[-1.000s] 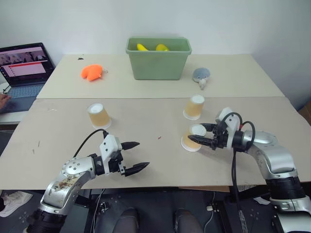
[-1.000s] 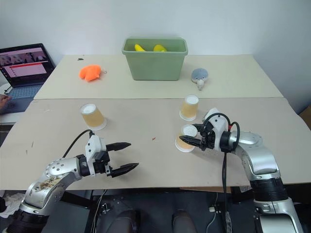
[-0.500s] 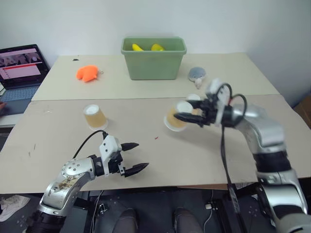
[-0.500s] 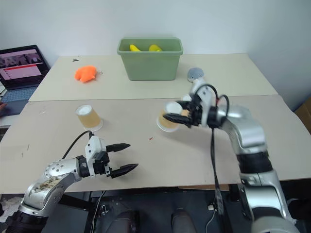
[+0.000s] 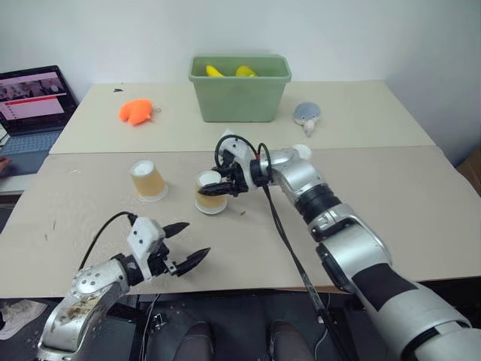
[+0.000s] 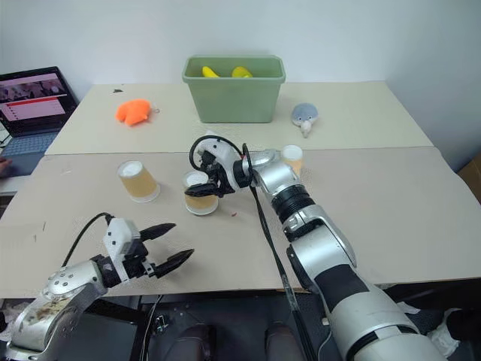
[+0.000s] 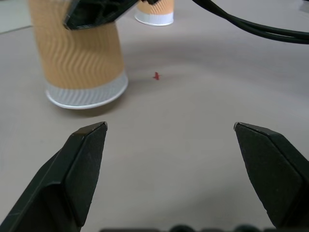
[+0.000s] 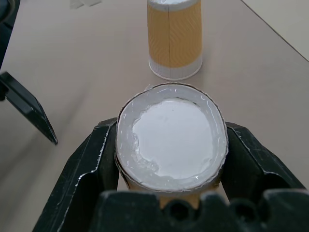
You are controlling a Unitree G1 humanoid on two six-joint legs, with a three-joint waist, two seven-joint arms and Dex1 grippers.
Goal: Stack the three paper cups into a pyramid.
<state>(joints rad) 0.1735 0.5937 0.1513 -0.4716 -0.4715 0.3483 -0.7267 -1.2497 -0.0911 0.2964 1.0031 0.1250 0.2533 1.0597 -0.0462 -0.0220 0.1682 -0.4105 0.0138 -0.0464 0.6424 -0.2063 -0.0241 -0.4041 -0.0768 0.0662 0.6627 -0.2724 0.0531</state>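
While my right pincer (image 5: 213,185) grips one paper cup (image 5: 210,193) by its sides, upside down with the white base up, that cup sits on or just above the counter (image 5: 391,195); I can't tell contact for sure. Fingers (image 8: 91,159) are clenched on both sides of it in the right wrist view.

Second cup (image 5: 148,180) stands inverted on the counter just beyond the held one along the pincer's pointing direction, near but apart.

Third cup (image 6: 291,159) stands behind the right forearm, well away from the pincer tip, partly hidden.

Left pincer (image 5: 184,244) is released, jaws spread wide, nothing between them, hovering low near the counter's front edge. Held cup is ahead of it and off to one side; a small red speck (image 7: 156,75) lies on the counter just to the right of that cup.

Far past both pincers: green bin (image 5: 240,94) with yellow items, orange toy (image 5: 135,111), grey toy (image 5: 307,115), laptop (image 5: 31,105).
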